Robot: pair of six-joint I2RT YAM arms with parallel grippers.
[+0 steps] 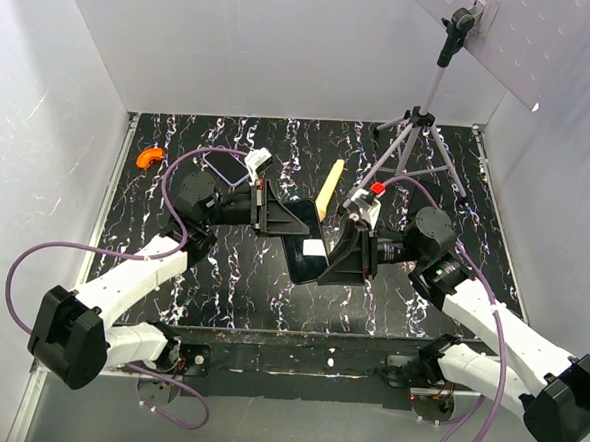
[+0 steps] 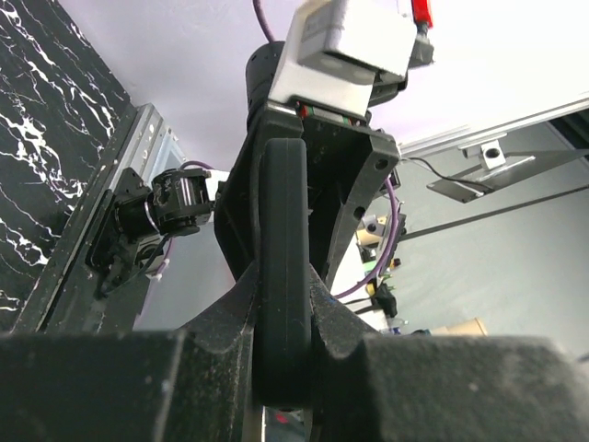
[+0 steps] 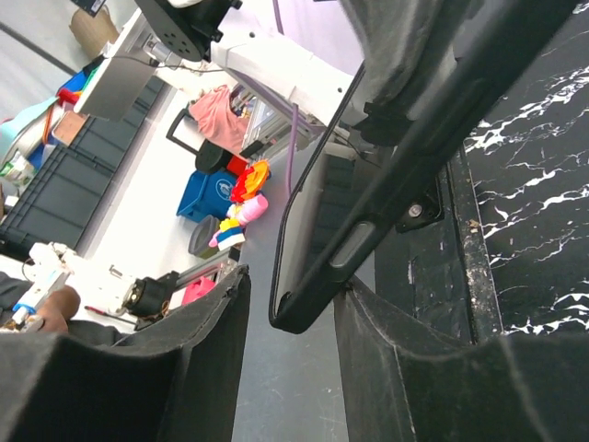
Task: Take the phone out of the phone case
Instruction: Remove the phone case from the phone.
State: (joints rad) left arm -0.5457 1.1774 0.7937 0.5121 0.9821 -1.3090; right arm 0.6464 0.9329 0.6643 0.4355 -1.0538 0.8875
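Observation:
The black phone case (image 1: pixel 309 244) hangs in the air over the middle of the table, tilted, between my two grippers. My left gripper (image 1: pixel 275 215) is shut on its far end; in the left wrist view the fingers (image 2: pixel 368 331) pinch the case's thin edge (image 2: pixel 281 230). My right gripper (image 1: pixel 346 252) is open around the near corner. In the right wrist view the case (image 3: pixel 405 157) touches the right finger (image 3: pixel 386 341) and stands apart from the left one. Another object (image 1: pixel 226 167), dark with a pale lavender rim, lies flat on the table at the back left, behind my left arm.
A cream-yellow stick (image 1: pixel 329 188) lies on the table just behind the grippers. A grey tripod (image 1: pixel 421 129) stands at the back right. An orange curved piece (image 1: pixel 151 156) lies at the far left. White walls close in three sides of the table.

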